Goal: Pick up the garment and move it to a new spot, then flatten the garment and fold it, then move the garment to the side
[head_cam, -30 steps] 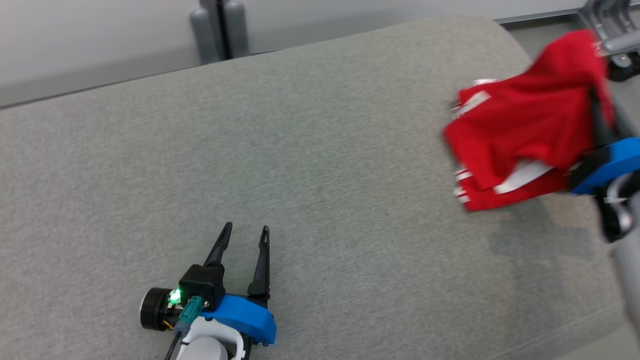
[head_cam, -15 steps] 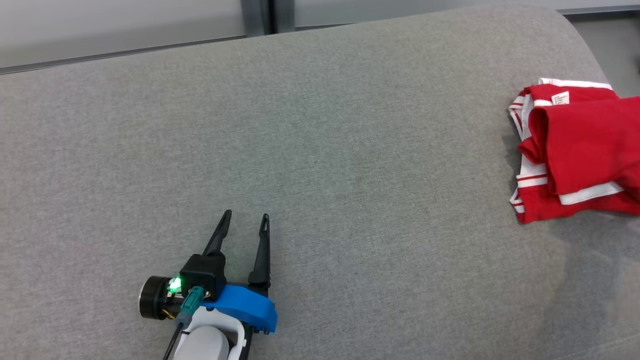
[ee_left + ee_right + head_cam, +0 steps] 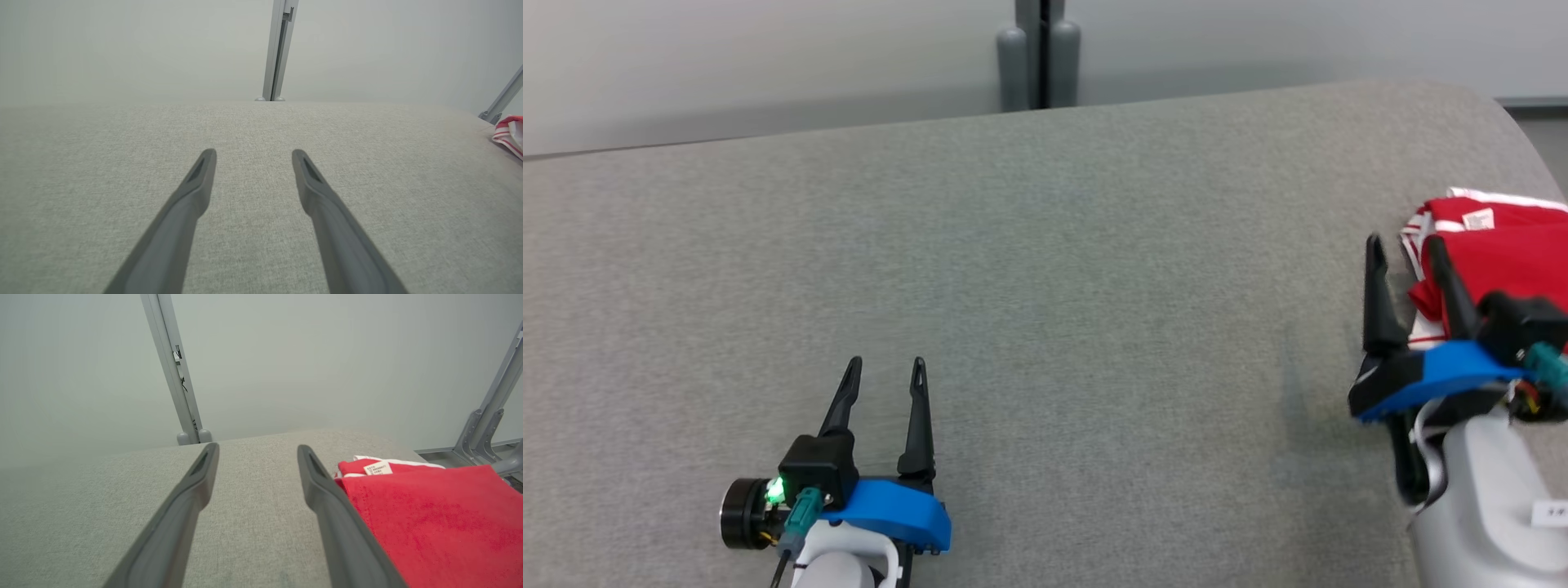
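While the left gripper point(image 3: 886, 365) sits low on the grey padded surface point(image 3: 1045, 245), fingers spread wide and empty, the right gripper point(image 3: 1405, 242) is spread wide too, holding nothing. The folded red garment point(image 3: 1507, 257) lies just right of it, near the surface's right edge.

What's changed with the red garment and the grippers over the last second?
The right gripper has let go of the red garment: a second ago it carried it aloft, now its jaws stand open at its left edge. The garment lies folded at the right end of the grey surface. The left gripper stayed open, low on the surface.
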### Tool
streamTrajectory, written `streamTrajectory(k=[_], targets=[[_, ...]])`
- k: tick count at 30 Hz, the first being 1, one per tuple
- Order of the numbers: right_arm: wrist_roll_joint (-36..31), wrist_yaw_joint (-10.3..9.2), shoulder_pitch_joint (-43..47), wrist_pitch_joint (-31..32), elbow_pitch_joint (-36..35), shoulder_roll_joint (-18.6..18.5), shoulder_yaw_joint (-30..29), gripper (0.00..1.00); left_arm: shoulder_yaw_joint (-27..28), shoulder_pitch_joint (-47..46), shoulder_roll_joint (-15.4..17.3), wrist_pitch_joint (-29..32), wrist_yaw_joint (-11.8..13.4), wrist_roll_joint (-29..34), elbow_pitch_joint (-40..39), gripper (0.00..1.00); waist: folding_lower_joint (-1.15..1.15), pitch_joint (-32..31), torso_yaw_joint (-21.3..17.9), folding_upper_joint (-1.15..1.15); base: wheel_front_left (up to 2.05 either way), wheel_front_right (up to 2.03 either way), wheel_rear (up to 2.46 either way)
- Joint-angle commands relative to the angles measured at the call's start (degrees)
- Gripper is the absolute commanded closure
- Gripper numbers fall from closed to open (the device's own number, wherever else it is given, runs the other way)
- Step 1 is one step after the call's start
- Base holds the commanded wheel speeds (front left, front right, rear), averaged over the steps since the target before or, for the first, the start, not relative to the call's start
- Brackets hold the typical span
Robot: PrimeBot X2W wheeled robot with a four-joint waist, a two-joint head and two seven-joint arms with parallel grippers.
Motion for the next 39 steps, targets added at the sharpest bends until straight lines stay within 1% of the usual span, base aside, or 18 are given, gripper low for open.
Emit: streamTrajectory(k=[1, 4, 9, 14, 16, 26, 30, 34, 35, 39], targets=[[0.8, 0.01, 2.4, -0.2, -0.7, 0.4, 1.0, 0.0, 0.7, 0.7, 0.0, -0.2, 0.0, -0.1, -0.2, 0.0, 0.01, -0.6, 0.9, 0.01, 0.0, 0.0, 0.0], [1.5, 0.01, 5.9, -0.2, -0.9, 1.2, 3.0, 0.0, 1.0, 1.6, 0.0, -0.2, -0.2, 0.0, -0.1, 0.0, 0.01, -1.8, 2.8, 0.01, 0.0, 0.0, 0.0], [3.1, 0.01, 10.1, -0.2, -2.1, 1.6, 6.1, 0.0, 2.5, 3.2, 0.0, -0.2, 0.8, 1.1, -0.4, 0.0, 0.01, -3.5, 5.5, 0.01, 0.0, 0.0, 0.0], [4.3, 0.01, 12.8, -0.2, -2.4, 1.7, 8.2, 0.0, 3.0, 4.9, 0.0, -0.2, 1.1, 2.2, 0.0, 0.0, 0.01, -5.5, 7.0, 0.01, 0.0, 0.0, 0.0], [4.7, 0.01, 13.7, -0.2, -2.3, 1.6, 8.2, 0.0, 3.5, 5.4, 0.0, -0.3, 1.1, 2.5, -0.1, 0.0, 0.01, -6.3, 7.4, 0.01, 0.0, 0.0, 0.0], [4.9, 0.01, 16.1, -0.2, -2.0, 1.7, 8.6, 0.0, 4.9, 8.0, 0.0, -0.2, 1.8, 1.6, -0.6, 0.0, 0.01, -9.5, 7.3, 0.01, 0.0, 0.0, 0.0], [5.0, 0.01, 16.3, -0.2, -2.1, 1.7, 8.6, 0.0, 5.8, 8.9, 0.0, -0.2, 1.3, 0.6, -1.8, 0.0, 0.01, -10.3, 7.0, 0.01, 0.0, 0.0, 0.0], [5.5, 0.01, 16.8, -0.2, -2.2, 1.7, 8.5, 0.0, 6.3, 9.5, 0.0, -0.2, 0.0, -0.3, -2.5, 0.0, 0.01, -10.7, 7.0, 0.01, 0.0, 0.0, 0.0], [5.5, 0.0, 15.8, 0.0, -1.9, 1.8, 8.6, 1.0, 5.9, 8.9, 0.0, 0.0, 0.0, -0.2, -2.2, 1.0, 0.01, -10.7, 7.0, 0.0, 0.0, 0.0, 0.0], [5.9, 0.0, 16.3, 0.5, -0.2, 2.0, 8.6, 1.0, 5.5, 9.9, 0.0, 0.3, 0.0, -0.4, -0.5, 1.0, 0.01, -10.8, 7.0, 0.0, 0.0, 0.0, 0.0]])
